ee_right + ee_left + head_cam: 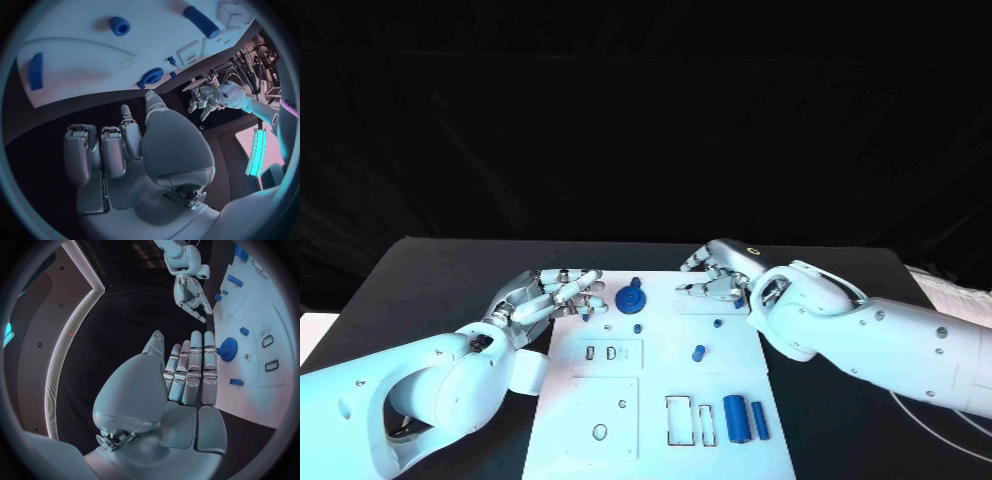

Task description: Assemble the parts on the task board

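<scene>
White rectangular task board (661, 400) lies mid-table, long axis running away from robot. Round blue gear-like part (630, 298) sits at far end, between both hands. Left hand (548, 300) just beside gear, fingers fairly straight, close together, holding nothing. Right hand (721, 272) at far right corner, fingers loosely curled, empty. Blue cylindrical part (736, 418) lies near end, axis along board. Judgement: left hand nearer gear.

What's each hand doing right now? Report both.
Left hand: open, fingers straight, holding nothing.
Right hand: open, holding nothing.
</scene>
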Controlling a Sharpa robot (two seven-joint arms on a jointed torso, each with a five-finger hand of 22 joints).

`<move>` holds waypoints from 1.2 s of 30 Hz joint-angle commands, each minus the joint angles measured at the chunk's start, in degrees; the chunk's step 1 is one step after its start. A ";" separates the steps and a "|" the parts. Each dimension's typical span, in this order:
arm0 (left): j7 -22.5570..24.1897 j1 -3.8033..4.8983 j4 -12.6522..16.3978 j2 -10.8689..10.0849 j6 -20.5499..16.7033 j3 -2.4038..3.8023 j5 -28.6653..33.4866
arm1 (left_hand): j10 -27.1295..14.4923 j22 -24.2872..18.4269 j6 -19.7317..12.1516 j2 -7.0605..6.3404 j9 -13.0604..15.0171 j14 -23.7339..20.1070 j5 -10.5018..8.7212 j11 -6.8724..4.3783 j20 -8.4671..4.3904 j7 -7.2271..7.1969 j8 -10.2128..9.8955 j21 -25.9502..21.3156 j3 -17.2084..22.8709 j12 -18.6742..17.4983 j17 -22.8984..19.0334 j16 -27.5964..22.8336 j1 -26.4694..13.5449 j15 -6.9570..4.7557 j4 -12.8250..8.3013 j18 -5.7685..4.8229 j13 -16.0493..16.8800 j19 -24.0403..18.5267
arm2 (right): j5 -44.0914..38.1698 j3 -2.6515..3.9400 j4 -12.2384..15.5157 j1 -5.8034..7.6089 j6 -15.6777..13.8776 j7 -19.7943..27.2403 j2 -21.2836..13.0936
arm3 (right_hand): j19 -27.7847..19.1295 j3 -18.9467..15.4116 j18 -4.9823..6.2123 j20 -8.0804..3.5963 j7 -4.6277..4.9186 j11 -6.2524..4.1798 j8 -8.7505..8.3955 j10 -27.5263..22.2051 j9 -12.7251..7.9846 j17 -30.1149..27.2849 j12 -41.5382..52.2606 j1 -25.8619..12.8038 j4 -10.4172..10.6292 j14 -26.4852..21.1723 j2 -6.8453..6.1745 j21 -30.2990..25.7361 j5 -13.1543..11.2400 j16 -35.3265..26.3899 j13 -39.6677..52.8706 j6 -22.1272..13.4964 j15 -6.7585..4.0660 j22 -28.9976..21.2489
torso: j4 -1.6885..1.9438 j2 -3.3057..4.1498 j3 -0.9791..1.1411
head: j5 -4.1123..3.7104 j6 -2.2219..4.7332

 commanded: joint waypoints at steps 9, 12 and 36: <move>0.51 -0.11 -1.56 0.57 1.72 -0.10 0.09 | -0.01 -0.18 0.28 0.93 0.10 -0.25 0.01 -0.12 0.16 -0.01 -0.12 -0.39 -0.14 -0.04 0.26 -0.42 0.40 -0.08 -0.62 1.18 0.08 -0.19 | 14.73 0.08 -1.66 -0.97 3.02 15.99 -8.34 | 0.00 0.16 0.11 0.15 0.38 -0.03 -0.35 -1.45 -0.24 8.47 -3.35 4.67 -2.99 4.45 -0.86 -0.65 1.23 -0.50 1.62 -0.87 0.03 3.20 | -1.59 -0.72 1.26 | 0.23 0.09; 0.53 -0.18 -1.93 0.71 1.88 -0.17 0.09 | 0.09 -0.20 0.36 0.98 0.12 -0.22 0.00 -0.16 0.15 -0.05 -0.10 -0.39 -0.15 0.00 0.29 -0.43 0.43 -0.11 -0.66 1.18 0.09 -0.17 | 14.02 0.08 -2.94 -1.63 2.94 16.24 -8.70 | 0.04 0.15 0.09 0.15 0.39 -0.03 -0.35 -1.40 -0.24 8.65 -3.23 4.69 -3.01 4.49 -0.87 -0.60 1.25 -0.40 1.69 -0.89 0.03 3.29 | -1.82 -0.83 1.53 | 0.34 0.14; 0.60 -0.45 -2.91 1.19 2.06 -0.28 0.09 | 0.19 -0.21 0.44 1.01 0.13 -0.18 0.00 -0.19 0.13 -0.08 -0.08 -0.39 -0.16 0.04 0.33 -0.45 0.47 -0.14 -0.70 1.19 0.11 -0.14 | 10.59 0.10 -8.63 -4.60 2.77 13.19 -4.77 | 0.31 0.40 0.02 0.17 0.35 -0.06 -0.12 -0.79 -0.16 9.65 -2.32 4.75 -2.98 4.76 -0.03 -0.42 0.49 0.14 2.18 -0.51 0.02 3.67 | -1.82 -0.83 1.78 | 0.86 -0.48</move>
